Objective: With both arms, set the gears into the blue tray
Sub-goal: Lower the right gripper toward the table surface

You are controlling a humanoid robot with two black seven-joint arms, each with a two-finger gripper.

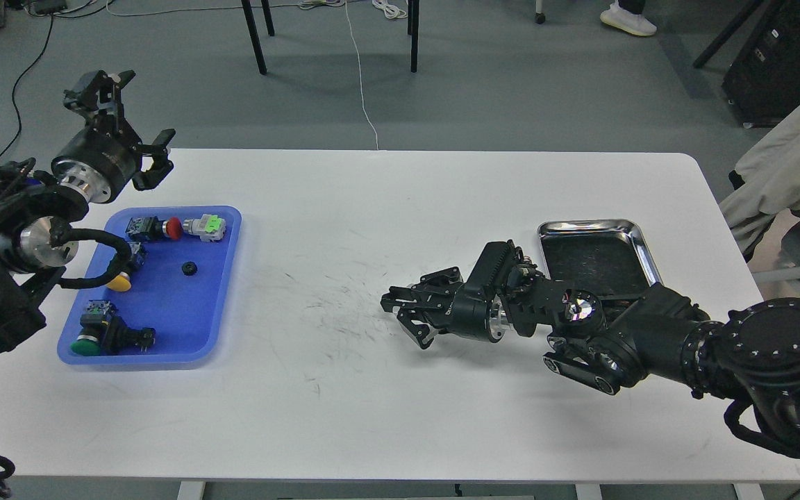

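Note:
The blue tray lies at the table's left. One small black gear rests inside it, near the middle of its right half. My left gripper hangs high above the tray's far left corner, open and empty. My right gripper hovers low over the bare table centre, right of the middle and far from the tray. Its fingers are apart and I see nothing between them.
The blue tray also holds push-button switches: a red-capped one, a green and white one, a yellow one and a green one. A shiny silver tray sits at the right, behind my right arm.

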